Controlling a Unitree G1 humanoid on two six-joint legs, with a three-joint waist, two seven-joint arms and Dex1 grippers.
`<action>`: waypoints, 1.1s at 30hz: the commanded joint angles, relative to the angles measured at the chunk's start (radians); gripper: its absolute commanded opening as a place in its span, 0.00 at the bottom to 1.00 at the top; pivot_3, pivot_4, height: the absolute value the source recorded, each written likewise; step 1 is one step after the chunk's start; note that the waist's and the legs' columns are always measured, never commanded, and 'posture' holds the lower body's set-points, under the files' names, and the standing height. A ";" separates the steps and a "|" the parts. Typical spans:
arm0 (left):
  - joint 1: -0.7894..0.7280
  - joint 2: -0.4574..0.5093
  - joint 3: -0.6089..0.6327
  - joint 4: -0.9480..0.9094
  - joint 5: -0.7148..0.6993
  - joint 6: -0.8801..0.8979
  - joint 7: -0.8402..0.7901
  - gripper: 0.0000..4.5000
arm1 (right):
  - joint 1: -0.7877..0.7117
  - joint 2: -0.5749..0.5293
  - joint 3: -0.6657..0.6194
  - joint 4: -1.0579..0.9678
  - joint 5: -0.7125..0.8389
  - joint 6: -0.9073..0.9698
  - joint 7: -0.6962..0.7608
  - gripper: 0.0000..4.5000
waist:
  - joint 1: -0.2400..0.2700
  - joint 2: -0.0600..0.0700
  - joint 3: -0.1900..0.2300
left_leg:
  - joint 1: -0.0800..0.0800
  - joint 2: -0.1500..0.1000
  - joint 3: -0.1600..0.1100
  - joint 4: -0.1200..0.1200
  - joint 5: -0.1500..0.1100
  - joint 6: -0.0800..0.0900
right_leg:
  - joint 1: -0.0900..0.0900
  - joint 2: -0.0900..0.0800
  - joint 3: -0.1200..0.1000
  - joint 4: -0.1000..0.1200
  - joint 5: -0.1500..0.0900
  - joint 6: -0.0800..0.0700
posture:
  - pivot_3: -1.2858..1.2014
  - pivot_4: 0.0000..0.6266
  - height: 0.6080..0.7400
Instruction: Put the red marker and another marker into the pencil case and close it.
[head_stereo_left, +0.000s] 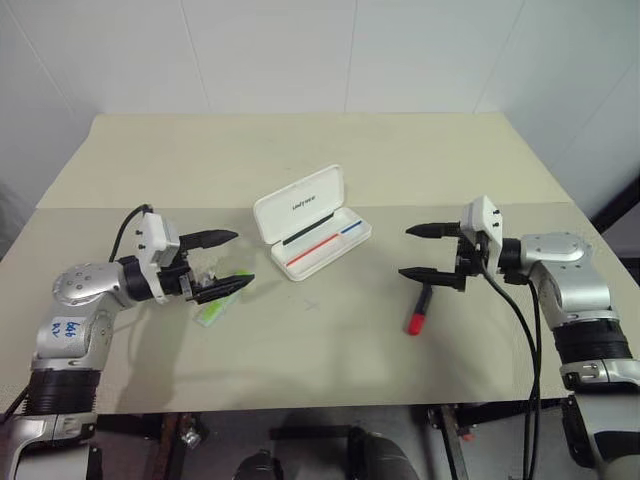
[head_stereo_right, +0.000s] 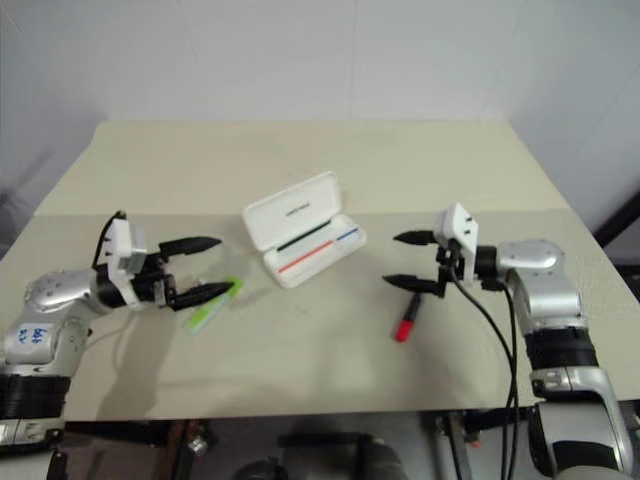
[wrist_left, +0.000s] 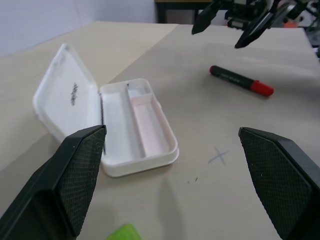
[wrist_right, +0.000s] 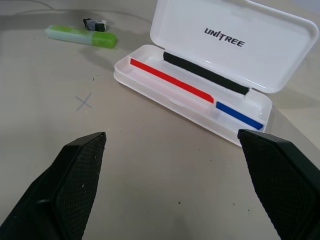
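1. Nearest the head camera, at the front of the table, lie the two markers, each with a gripper over it; neither is in the case yet.
2. Red marker: flat on the table, just below the right gripper, red end toward the table's front edge, black end up under the lower finger. Its long axis runs nearly front to back, slightly tilted. The right arm is plainly the nearer one.
3. Green marker: flat on the table under the lower finger of the left gripper, long axis slanting up toward the case. The left arm is nearer to it.
4. Pencil case: between the two grippers and a little farther back, lid raised, tray empty, with its red, blue and black stripes exposed.
5. Both grippers stand with fingers spread wide, holding nothing, each pointing inward toward the case.
6. Judgement: each hand would have to drop and turn to close across its own marker's narrow width.
7. View differences: the right wrist view reads the lid lettering and shows a pencilled cross on the table; the left wrist view shows the red marker's full length, with the right gripper's fingers beyond it and a green corner at the frame edge.
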 joint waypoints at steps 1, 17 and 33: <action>-0.052 -0.008 -0.020 0.011 0.007 -0.008 -0.022 1.00 | 0.028 0.017 -0.043 -0.096 0.046 0.018 -0.046 0.99 | 0.000 0.000 0.000 | 0.000 0.000 0.000 0.000 0.000 0.000 | 0.000 0.000 0.000 0.000 0.000 0.000 | 0.52 0.24 1.00; -0.230 -0.109 -0.174 0.177 0.115 0.015 -0.049 1.00 | 0.171 -0.026 -0.072 -0.287 0.130 0.098 -0.070 0.99 | 0.009 0.000 0.000 | 0.000 0.000 0.000 0.001 0.000 0.000 | 0.001 0.000 0.000 0.000 0.000 0.000 | 0.52 0.24 1.00; -0.410 -0.299 -0.270 0.551 0.259 -0.063 -0.063 1.00 | 0.233 -0.023 -0.082 -0.310 0.126 0.091 -0.125 0.99 | 0.027 -0.001 0.000 | 0.000 -0.001 0.000 0.002 0.001 0.001 | 0.001 0.000 0.000 0.000 0.001 0.001 | 0.52 0.24 1.00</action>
